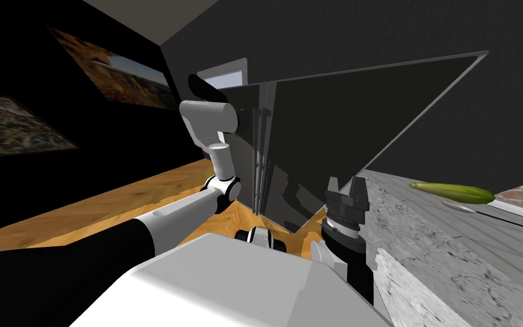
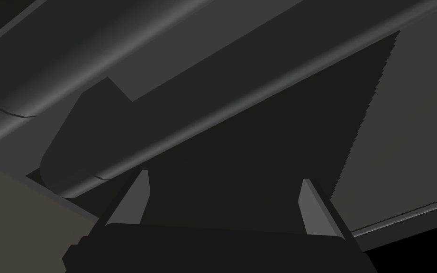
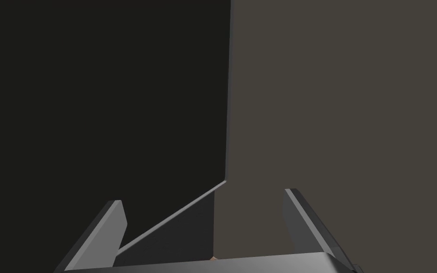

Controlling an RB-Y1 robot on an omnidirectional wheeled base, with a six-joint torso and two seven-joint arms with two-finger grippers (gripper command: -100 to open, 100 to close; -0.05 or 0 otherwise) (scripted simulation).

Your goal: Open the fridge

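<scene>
A dim room with a wooden floor (image 1: pixel 113 198) and framed pictures (image 1: pixel 124 71) on the dark wall surrounds the fridge (image 1: pixel 334 130), a tall dark grey cabinet straight ahead of the robot, with a grey counter (image 1: pixel 425 238) to its right carrying a long green vegetable (image 1: pixel 453 192). In the head view the left arm (image 1: pixel 209 122) reaches up to the vertical handle bars (image 1: pixel 261 142) where the two front panels meet, while the right gripper (image 1: pixel 345 190) waits low by the counter's edge, fingers spread. In the left wrist view the left gripper (image 2: pixel 222 189) is spread wide and empty, and the nearer bar (image 2: pixel 241 106) crosses just past its fingertips. In the right wrist view the fingers are apart, facing a dark panel edge. The door is likely heavy and stiff, swinging only on its hinge; the rounded bar looks smooth, so a firm grip across it, far from the hinge, seems best.
</scene>
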